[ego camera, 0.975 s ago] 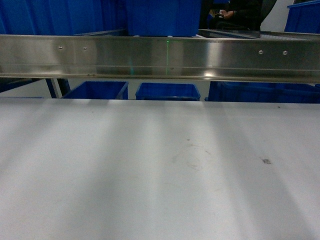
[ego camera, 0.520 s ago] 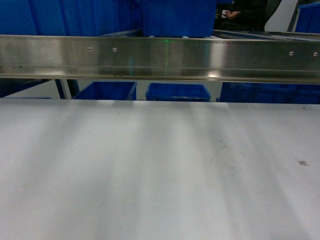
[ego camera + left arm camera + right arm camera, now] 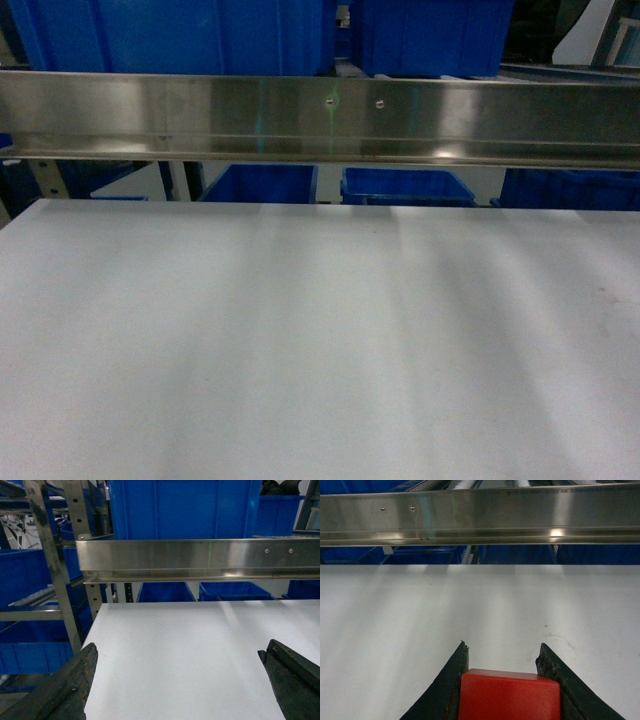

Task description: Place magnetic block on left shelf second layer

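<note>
The magnetic block (image 3: 509, 696), a glossy red cube, sits between the two dark fingers of my right gripper (image 3: 503, 652), which is shut on it above a white shelf board (image 3: 470, 610). My left gripper (image 3: 178, 652) stands wide open over the same white board (image 3: 190, 645), near its left edge, with nothing between its fingers. Neither gripper nor the block shows in the head view, which looks along the white board (image 3: 300, 340) under a steel rail (image 3: 320, 120).
A steel rail (image 3: 200, 557) crosses above the board's far edge. Blue crates (image 3: 180, 35) stand above and behind it, more (image 3: 405, 185) below. To the left, a perforated steel upright (image 3: 50, 565) and lower blue crates (image 3: 30, 650) lie beyond the board's left edge.
The head view has shifted left: the rail's screws and the blue crates slid rightward, the dark mark on the board left the frame, and the board's left edge came into sight.
</note>
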Motion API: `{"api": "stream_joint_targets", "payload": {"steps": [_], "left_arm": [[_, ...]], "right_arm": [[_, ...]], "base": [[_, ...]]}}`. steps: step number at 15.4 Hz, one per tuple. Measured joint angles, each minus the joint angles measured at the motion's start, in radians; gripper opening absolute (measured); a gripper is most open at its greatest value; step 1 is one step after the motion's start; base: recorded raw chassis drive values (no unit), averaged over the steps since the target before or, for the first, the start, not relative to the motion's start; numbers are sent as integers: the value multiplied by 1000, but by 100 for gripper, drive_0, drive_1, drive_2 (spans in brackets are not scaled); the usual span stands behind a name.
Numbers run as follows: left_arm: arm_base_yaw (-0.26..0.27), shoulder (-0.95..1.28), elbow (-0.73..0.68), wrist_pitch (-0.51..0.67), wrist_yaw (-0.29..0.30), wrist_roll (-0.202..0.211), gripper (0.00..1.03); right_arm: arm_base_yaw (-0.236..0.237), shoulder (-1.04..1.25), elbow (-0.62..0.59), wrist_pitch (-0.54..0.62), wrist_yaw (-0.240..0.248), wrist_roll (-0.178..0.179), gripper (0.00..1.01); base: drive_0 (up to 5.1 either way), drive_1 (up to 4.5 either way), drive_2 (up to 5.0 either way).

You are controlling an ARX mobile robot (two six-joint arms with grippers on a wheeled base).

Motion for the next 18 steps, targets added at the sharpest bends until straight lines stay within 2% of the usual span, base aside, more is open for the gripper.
{"api": "stream_joint_targets", "payload": {"steps": [18], "left_arm": [[0,0,0,1,-1,0,98]], "right_arm": [[0,1,0,-1,0,0,33]], "base": [[-502,243,243]]}}
